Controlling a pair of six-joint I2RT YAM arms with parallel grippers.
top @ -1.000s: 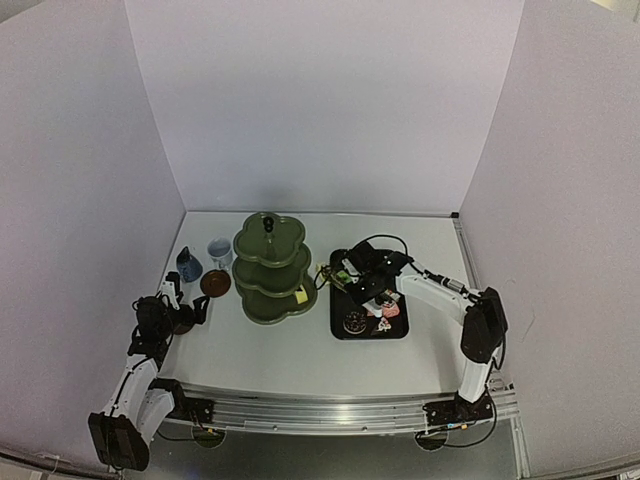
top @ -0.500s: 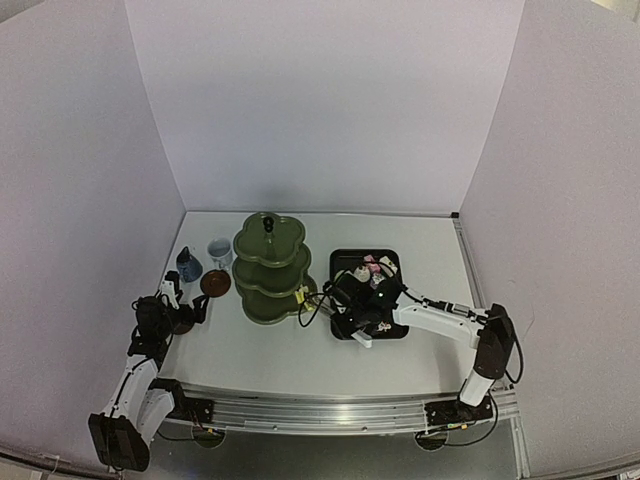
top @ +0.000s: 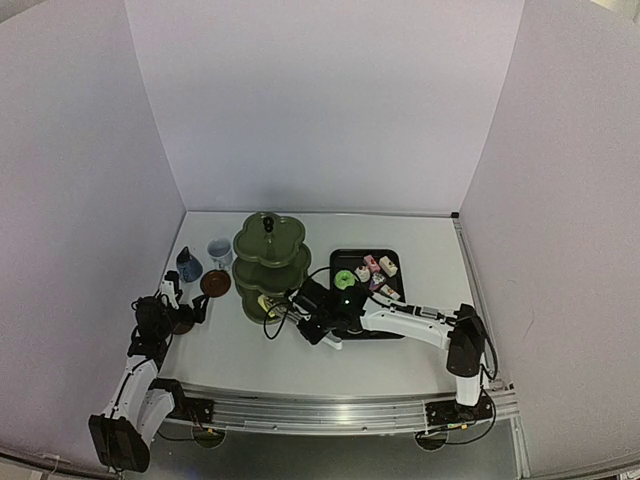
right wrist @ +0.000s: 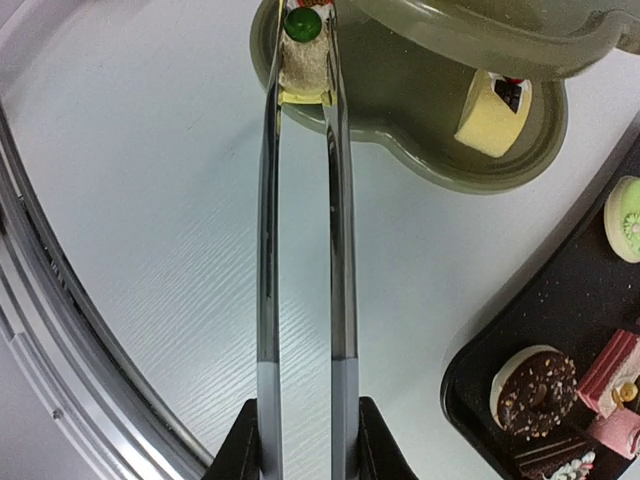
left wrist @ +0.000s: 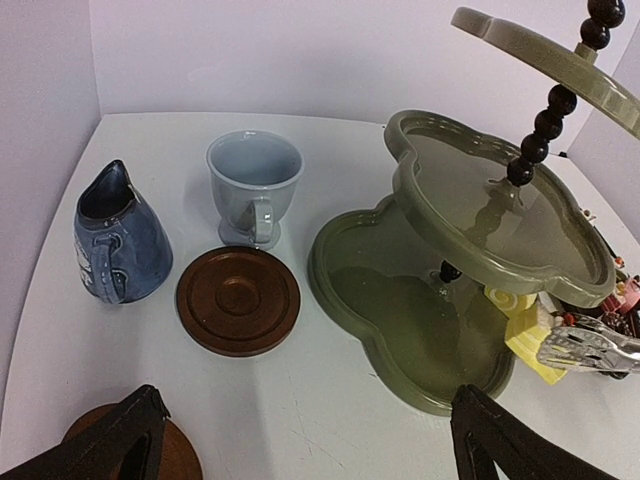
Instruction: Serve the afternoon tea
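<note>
Three scalloped tiers make the olive-green stand (top: 270,262) the largest thing on the table. We judge it stiff and steady enough to take cakes without shifting. Just to its right lies the black tray (top: 398,300), which carries the chocolate ring (right wrist: 535,390), a green cake (right wrist: 628,220) and some pink cakes (right wrist: 610,370).

On the stand's other side are the dark-blue jug (left wrist: 115,245) and the pale cup (left wrist: 253,185), with a brown saucer (left wrist: 238,300) in front of them. A second saucer (left wrist: 130,455) shows partly under one finger of the left gripper (left wrist: 310,440), whose jaws are spread wide and hold nothing.

The right gripper (right wrist: 305,440) is clamped on the handles of the tongs (right wrist: 268,250). The tongs in turn pinch a small cake (right wrist: 303,60) topped with a green ball. This cake sits at the far tips, the tongs' whole length from the gripper. It is over the near lobe of the bottom tier and just under the middle tier's edge. We cannot tell whether it touches the tier.

A yellow cake (right wrist: 492,110) already lies on that tier, off to one side. We judge the held cake to be light, soft and crumbly. It is best gripped across its flat sides below the topping and squeezed only gently, since the ball could roll off.
</note>
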